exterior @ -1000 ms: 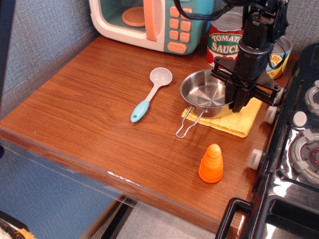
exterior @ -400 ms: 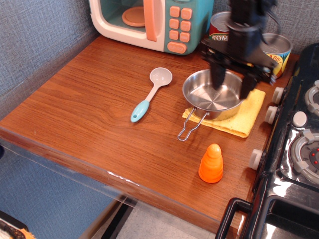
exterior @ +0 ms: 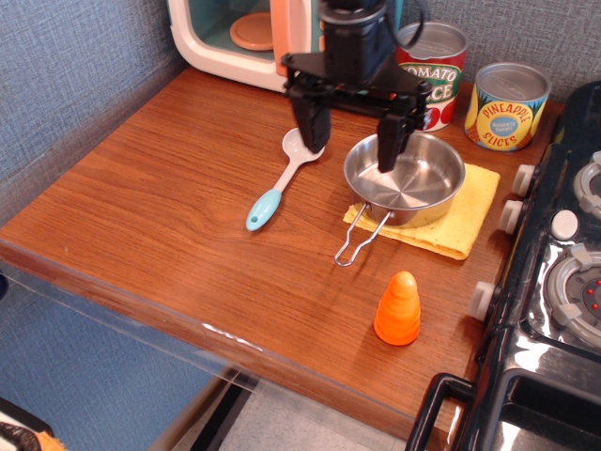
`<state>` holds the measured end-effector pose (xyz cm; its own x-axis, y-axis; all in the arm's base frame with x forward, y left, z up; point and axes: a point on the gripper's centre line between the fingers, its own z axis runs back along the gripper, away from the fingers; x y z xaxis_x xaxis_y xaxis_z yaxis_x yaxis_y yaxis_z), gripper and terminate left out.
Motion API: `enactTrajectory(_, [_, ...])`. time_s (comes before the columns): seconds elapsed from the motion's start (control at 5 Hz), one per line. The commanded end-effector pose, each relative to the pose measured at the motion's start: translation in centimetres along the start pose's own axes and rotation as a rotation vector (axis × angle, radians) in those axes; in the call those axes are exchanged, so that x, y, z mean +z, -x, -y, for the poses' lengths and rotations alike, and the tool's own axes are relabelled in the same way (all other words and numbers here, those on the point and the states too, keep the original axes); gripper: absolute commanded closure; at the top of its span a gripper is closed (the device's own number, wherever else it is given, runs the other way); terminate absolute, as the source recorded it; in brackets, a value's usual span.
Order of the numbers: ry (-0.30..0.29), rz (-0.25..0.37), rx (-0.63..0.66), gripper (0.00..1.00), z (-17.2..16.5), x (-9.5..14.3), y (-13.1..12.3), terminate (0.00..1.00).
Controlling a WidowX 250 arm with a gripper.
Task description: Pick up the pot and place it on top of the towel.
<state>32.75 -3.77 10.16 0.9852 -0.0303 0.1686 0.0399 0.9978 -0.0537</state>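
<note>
Left of centre, a blue-handled spoon (exterior: 286, 177) lies on the wooden counter (exterior: 150, 188), and above it the gripper (exterior: 350, 127) hangs spread wide, holding nothing. To its right the pot (exterior: 406, 178) sits on the towel (exterior: 472, 202), its wire handle (exterior: 360, 237) jutting off the cloth's front edge. The pot looks light, rigid and slick, so the thin rim seems a surer hold than the floppy handle.

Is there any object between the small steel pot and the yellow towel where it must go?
No, nothing visible. The small shiny steel pot already sits directly on the pale-yellow folded towel. The open black gripper is above the pot's left rim, holding nothing.
</note>
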Motion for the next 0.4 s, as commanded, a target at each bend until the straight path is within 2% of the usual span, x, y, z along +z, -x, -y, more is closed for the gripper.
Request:
enactTrajectory(0.0, [0.01,0.013,-0.006,0.0,-0.8,1.1,1.86,0.0])
enactTrajectory(0.2, [0.01,0.013,-0.006,0.0,-0.8,1.1,1.86,1.0])
